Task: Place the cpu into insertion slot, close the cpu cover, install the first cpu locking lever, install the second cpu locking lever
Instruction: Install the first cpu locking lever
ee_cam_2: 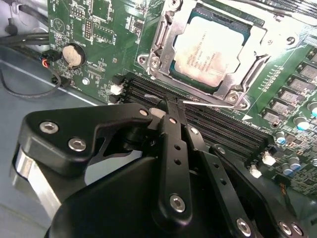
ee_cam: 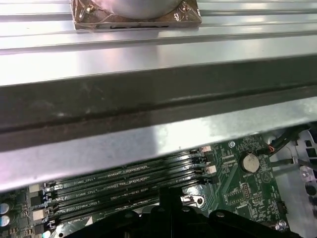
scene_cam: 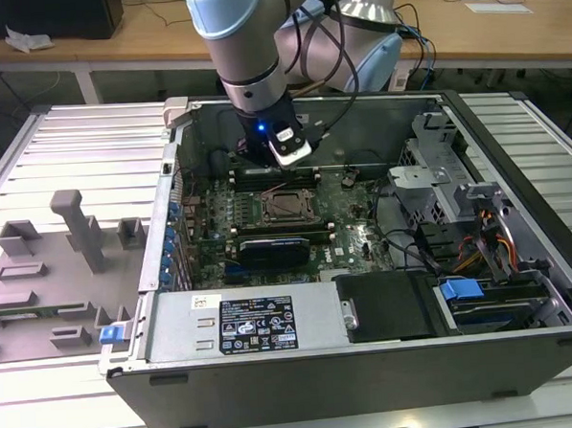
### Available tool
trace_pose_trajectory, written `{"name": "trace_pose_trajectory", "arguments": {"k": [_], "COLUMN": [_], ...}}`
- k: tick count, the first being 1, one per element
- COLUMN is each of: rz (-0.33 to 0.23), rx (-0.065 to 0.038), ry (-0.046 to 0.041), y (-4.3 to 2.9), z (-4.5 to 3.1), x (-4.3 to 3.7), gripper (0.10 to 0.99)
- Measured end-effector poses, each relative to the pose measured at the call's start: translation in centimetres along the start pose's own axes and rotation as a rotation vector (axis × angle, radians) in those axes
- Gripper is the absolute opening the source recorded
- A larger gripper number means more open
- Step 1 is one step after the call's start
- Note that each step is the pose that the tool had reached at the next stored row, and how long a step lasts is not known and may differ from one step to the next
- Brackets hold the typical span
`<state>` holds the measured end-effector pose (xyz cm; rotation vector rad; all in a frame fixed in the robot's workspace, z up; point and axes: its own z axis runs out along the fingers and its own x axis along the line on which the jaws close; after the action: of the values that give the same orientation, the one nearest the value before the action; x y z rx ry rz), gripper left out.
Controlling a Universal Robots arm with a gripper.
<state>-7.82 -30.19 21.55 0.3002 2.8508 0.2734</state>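
- While the arm (scene_cam: 243, 44) reaches down from the upper middle of the exterior view into the open computer case (scene_cam: 371, 363), its gripper (scene_cam: 281, 168) hangs low over the green motherboard (scene_cam: 354, 225), just above the cpu (scene_cam: 288, 209) in the frame.
- Seen in the second wrist view, the cpu (ee_cam_2: 208, 52) lies flat in the insertion slot (ee_cam_2: 225, 22), silver-grey top facing up.
- The cpu cover (ee_cam_2: 161, 39) is folded down around the chip, which shows through the cover's square window.
- A thin silver locking lever (ee_cam_2: 208, 103) runs along the cover's edge beside the black memory slots (ee_cam_2: 223, 126).
- The gripper (ee_cam_2: 169, 106) has its black fingers drawn narrow, tips together right at that lever wire. I cannot tell whether the wire is pinched between them.
- In the first wrist view the gripper (ee_cam: 171, 198) sits at the edge of the memory slots (ee_cam: 124, 186), near a round coin battery (ee_cam: 249, 162).
- A grey fixture (scene_cam: 76, 230) stands on the slatted table (scene_cam: 33, 150) toward the exterior view's left, right beside the case.
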Motion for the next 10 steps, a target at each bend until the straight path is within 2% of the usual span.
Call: {"name": "trace_pose_trajectory", "arguments": {"k": [10], "rz": [0.057], "rx": [0.014], "ry": [-0.0127], "y": [0.41], "z": [0.32], "x": [0.39], "gripper": [0.106]}}
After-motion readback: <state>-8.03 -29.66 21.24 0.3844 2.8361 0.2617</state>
